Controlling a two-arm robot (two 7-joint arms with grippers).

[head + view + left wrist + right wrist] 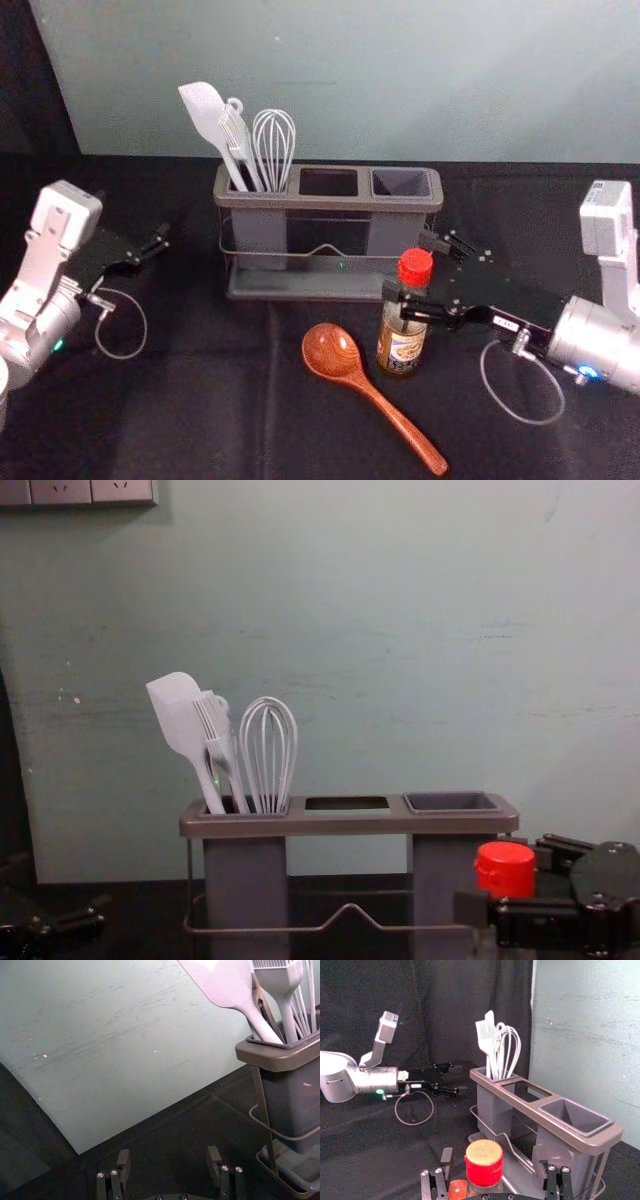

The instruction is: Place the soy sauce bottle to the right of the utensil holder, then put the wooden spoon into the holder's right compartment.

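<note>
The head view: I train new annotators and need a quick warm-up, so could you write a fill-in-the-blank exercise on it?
The soy sauce bottle has a ____ cap.
The spatula stands in the utensil holder's ____ compartment.
The wooden spoon's bowl is nearer the holder than its ____ is.
The gripper with open fingers on either side of the bottle is the robot's ____ one.

Missing words: red; left; handle; right.

From the head camera I see my left arm (pixel 50 325) angling in from the left edge, its tool (pixel 152 243) open at middle left. My right arm (pixel 600 342) enters from the right edge (the longer reach), its tool (pixel 410 267) right of centre, fingers spread.
</note>
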